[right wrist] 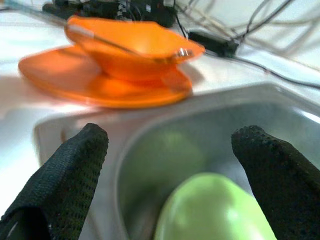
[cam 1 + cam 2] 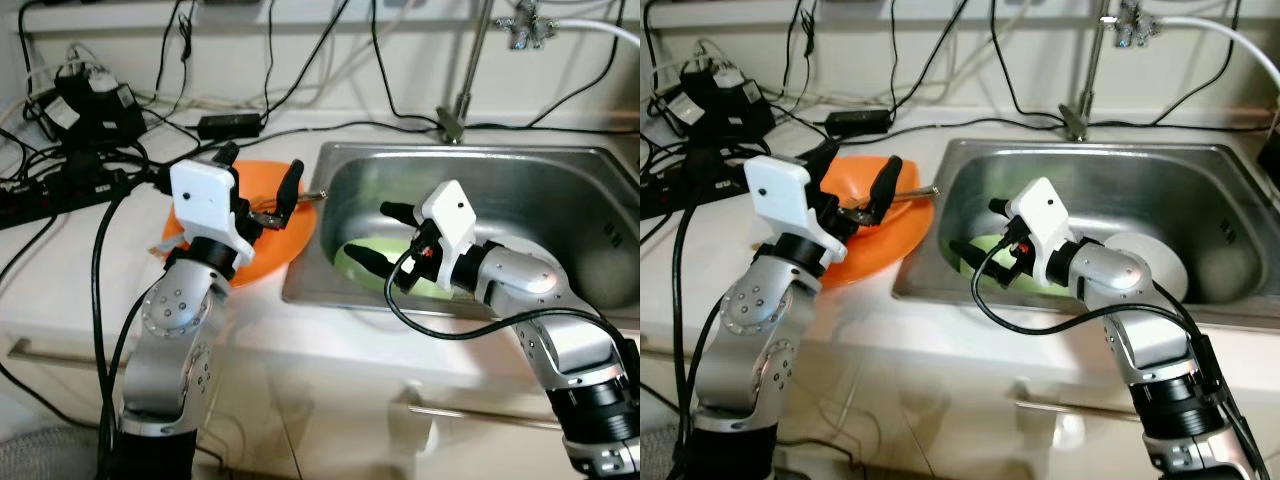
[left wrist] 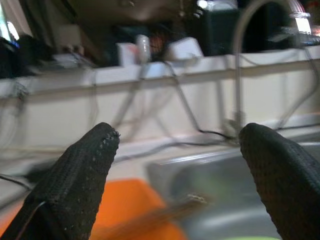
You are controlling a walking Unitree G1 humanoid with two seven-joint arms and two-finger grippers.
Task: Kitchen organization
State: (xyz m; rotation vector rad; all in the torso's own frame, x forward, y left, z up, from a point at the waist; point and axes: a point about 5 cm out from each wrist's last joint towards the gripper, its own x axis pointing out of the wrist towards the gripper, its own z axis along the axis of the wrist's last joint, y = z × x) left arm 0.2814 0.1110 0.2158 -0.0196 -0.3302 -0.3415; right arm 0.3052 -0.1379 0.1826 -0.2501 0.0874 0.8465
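Our right gripper [image 2: 980, 228] hangs inside the sink [image 2: 1200, 170] with its fingers spread apart and nothing between them, and the green plate [image 1: 215, 212] lies just below and ahead of the tips on the sink floor, near but not yet touched. We judge the chief risk here to be a poor bite: the plate lies flat and looks smooth, so a finger may skate over its rim or jam against the steel wall just beside it. A white dish [image 2: 1160, 262] rests behind our right forearm and could be knocked as we reach. Our left gripper [image 2: 262, 185] hovers open over the orange bowl [image 1: 135, 42] on the orange plate [image 1: 90, 82] beside the sink; a utensil [image 2: 912, 192] lies across that bowl and could be tipped off.
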